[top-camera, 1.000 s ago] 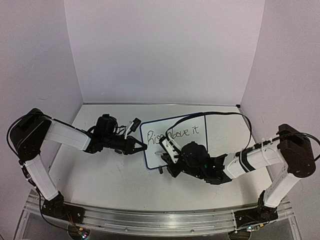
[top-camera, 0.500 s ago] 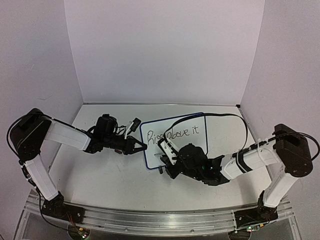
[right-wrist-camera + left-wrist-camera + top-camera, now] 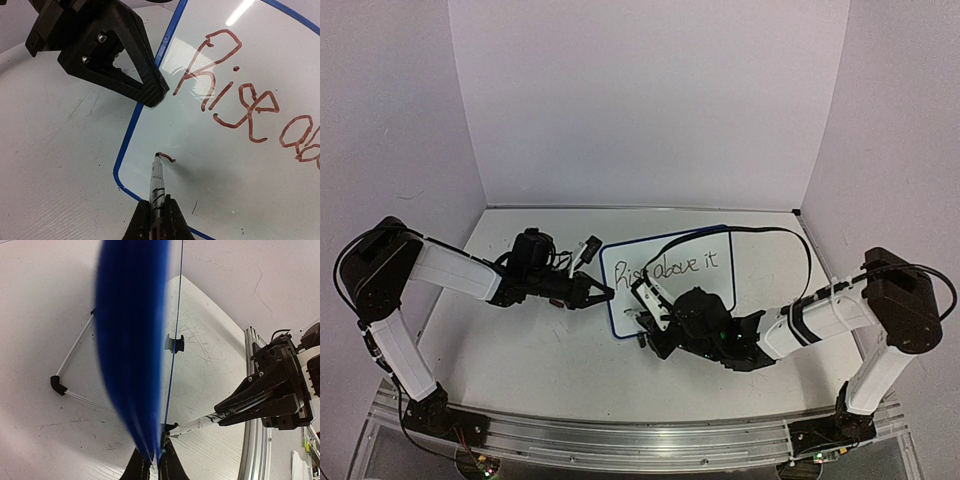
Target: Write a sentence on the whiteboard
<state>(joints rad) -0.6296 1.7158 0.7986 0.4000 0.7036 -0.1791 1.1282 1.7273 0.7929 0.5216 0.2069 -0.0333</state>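
The left gripper point(image 3: 604, 294) has its jaws pinched shut on the left rim of the whiteboard point(image 3: 225, 165), propped on the tabletop point(image 3: 520, 340). Of the sentence point(image 3: 670, 267), "Rise above it" fills the top row. The right gripper point(image 3: 156, 207) clamps a marker point(image 3: 157, 182), its tip starting the lower row; "all." is apparently left.

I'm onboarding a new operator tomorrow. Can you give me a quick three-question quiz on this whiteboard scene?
1. True or false: the left gripper is clamped on the whiteboard's edge.
2. What does the right gripper hold? A) an eraser B) a marker C) nothing
3. Fill in: the sentence so far reads "Rise above ___".

Key: 1 true; 2 B; 3 it.
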